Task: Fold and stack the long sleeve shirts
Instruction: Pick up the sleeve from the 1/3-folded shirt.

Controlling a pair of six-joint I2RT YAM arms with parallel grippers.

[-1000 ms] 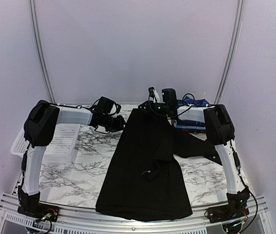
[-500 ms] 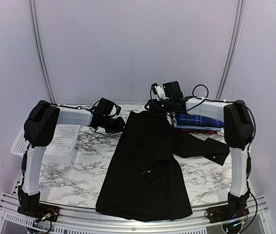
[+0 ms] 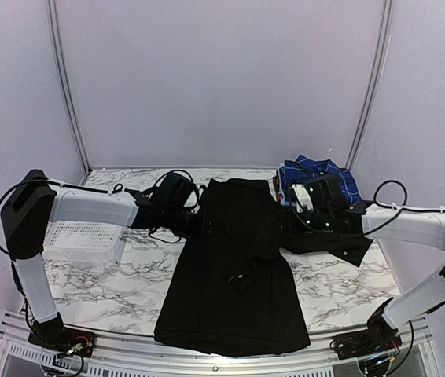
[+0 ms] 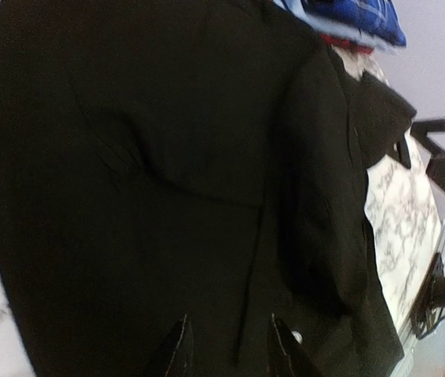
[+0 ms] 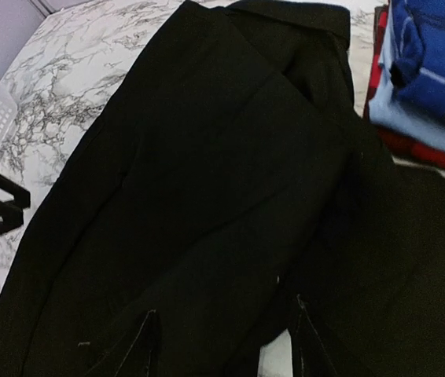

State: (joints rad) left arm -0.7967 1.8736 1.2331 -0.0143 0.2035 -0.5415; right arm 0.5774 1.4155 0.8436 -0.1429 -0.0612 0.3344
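The black shirt (image 3: 234,267) lies spread on the marble table, collar at the back, one sleeve folded over its front and the other reaching right. It fills the left wrist view (image 4: 167,173) and the right wrist view (image 5: 207,204). My left gripper (image 3: 199,222) hovers open at the shirt's left edge, holding nothing (image 4: 226,349). My right gripper (image 3: 283,221) is open and empty above the shirt's right side (image 5: 226,345). A stack of folded shirts (image 3: 321,179), blue plaid on top, light blue and red below, sits at the back right (image 5: 431,71).
A white mesh basket (image 3: 81,236) stands at the left of the table, partly under my left arm. The marble table (image 3: 120,279) shows bare to the left of the shirt. White walls close in the back and sides.
Both arms have risen a little and reached in over the black shirt. The right gripper came from beside the collar to the shirt's right side. The left gripper moved toward the front along the shirt's left edge.
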